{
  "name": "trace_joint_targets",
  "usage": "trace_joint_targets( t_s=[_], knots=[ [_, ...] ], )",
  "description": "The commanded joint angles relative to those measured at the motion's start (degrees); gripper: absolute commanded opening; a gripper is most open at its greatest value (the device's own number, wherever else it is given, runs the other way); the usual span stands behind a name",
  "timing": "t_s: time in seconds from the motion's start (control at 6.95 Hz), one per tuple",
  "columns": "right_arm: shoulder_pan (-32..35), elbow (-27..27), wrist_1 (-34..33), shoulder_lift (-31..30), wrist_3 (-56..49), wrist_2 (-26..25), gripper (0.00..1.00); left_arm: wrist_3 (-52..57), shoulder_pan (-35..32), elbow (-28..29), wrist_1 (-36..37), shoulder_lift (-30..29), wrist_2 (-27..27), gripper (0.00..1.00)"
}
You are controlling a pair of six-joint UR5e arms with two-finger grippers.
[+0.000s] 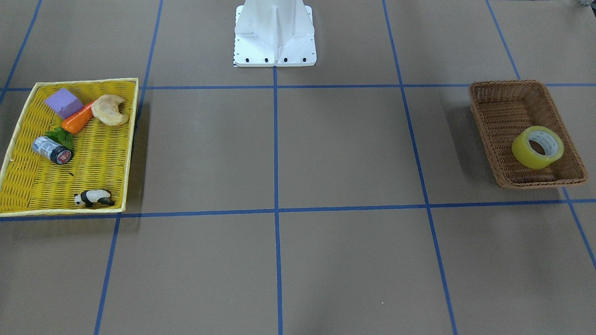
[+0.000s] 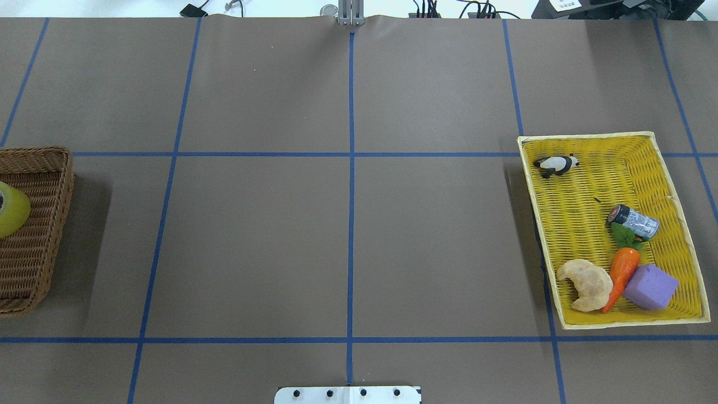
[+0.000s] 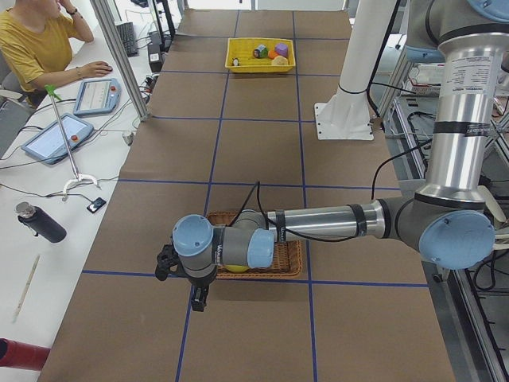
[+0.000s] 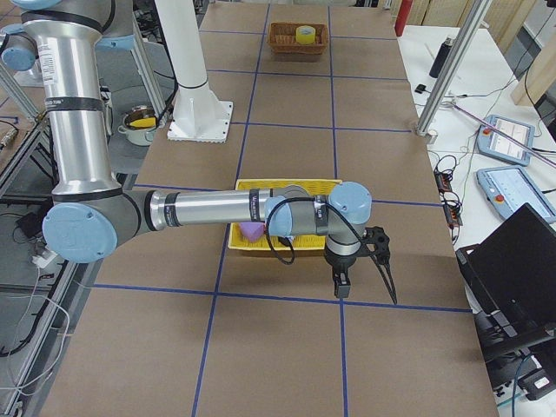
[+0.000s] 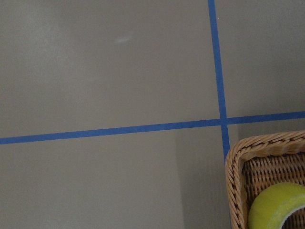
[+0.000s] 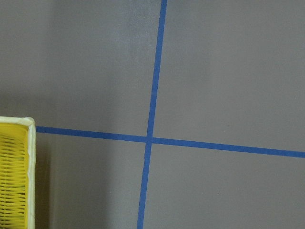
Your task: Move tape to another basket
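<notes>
The tape [image 1: 538,147], a wide yellowish roll with a white core, lies in the dark brown wicker basket [image 1: 505,83] on my left side. It shows at the edge of the overhead view [image 2: 11,209] and in the left wrist view [image 5: 276,207]. My left gripper [image 3: 181,282] hangs beside the basket's outer end, above the table. My right gripper [image 4: 365,291] hangs just past the yellow tray's outer edge. Both grippers show only in the side views, so I cannot tell whether they are open or shut.
A shallow yellow woven tray [image 1: 84,177] on my right side holds a purple block [image 1: 64,103], a carrot [image 1: 78,120], a croissant [image 1: 110,110], a small printed can [image 1: 52,150] and a panda figure [image 1: 93,197]. Blue tape lines grid the brown table. An operator [image 3: 36,48] sits at the far side.
</notes>
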Motion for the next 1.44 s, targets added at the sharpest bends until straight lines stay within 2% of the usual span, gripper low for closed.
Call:
trace_joint_targets(
  t_s=[0.0, 1.3],
  knots=[
    [0.0, -0.3, 0.0, -0.5, -0.2, 0.2, 1.0, 0.0, 0.0, -0.6, 0.5, 1.4, -0.2, 0.98],
    [0.0, -1.3, 0.0, -0.7, -0.1, 0.1, 1.0, -0.4, 0.1, -1.8, 0.4, 1.4, 0.3, 0.98]
  ],
)
